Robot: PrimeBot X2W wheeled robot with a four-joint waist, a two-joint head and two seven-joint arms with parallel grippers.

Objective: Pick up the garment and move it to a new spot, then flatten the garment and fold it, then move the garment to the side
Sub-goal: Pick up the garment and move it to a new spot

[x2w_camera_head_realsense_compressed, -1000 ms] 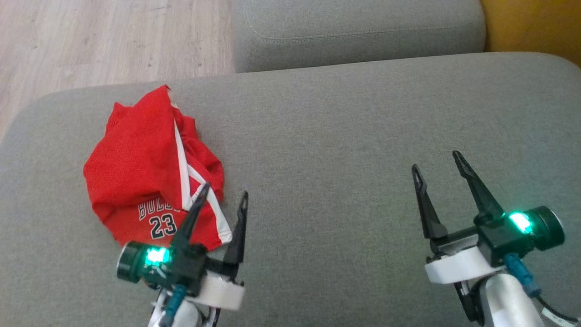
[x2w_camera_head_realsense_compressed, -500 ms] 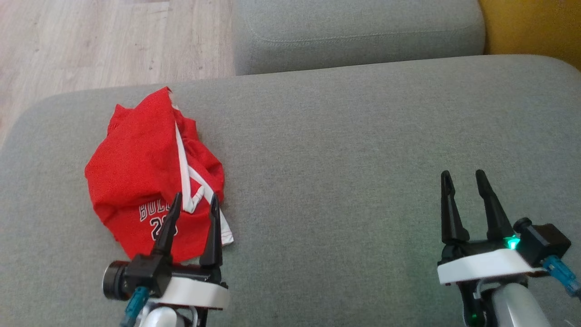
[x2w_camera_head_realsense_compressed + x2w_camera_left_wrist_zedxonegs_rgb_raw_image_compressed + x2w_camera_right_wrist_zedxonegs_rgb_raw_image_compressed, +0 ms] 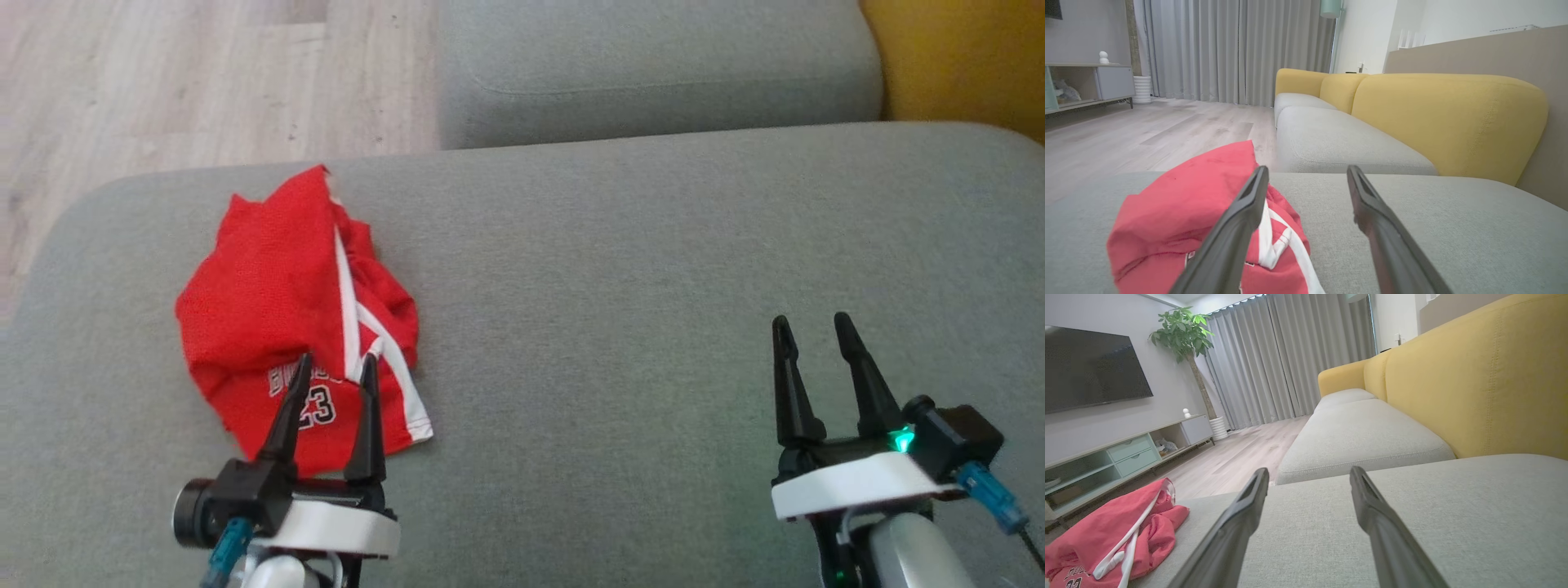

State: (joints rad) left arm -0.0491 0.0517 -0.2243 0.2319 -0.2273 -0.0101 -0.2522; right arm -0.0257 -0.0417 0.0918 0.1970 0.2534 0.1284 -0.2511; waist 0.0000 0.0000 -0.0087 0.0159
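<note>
**Item 1. Garment** [image 3: 277, 302]: red jersey with white trim, numbered 23. It lies crumpled in a heap on the left part of the grey sofa cushion [image 3: 620, 278], near the cushion's far-left edge. It is not yet lifted. Its place on the cushion matches a second ago; the small shift across the head view is the camera's own.

**Item 2. Left pincer** [image 3: 337, 359]: fingers apart, nothing held. The tips sit over the garment's near edge, either side of the printed number. A second ago it was rolled sideways at the garment's near right corner. It is now level and further left. Contact with the cloth cannot be told.

**Item 3. Right pincer** [image 3: 811, 320]: fingers apart, nothing held, over bare cushion well apart from the garment. The gap is the same as a second ago and the wrist is levelled.

**Item 4. Status:** judged as the approach to the first pick-up. The left pincer is lined up for a pinch on the near hem. Moving, flattening, folding and setting aside all remain.
</note>
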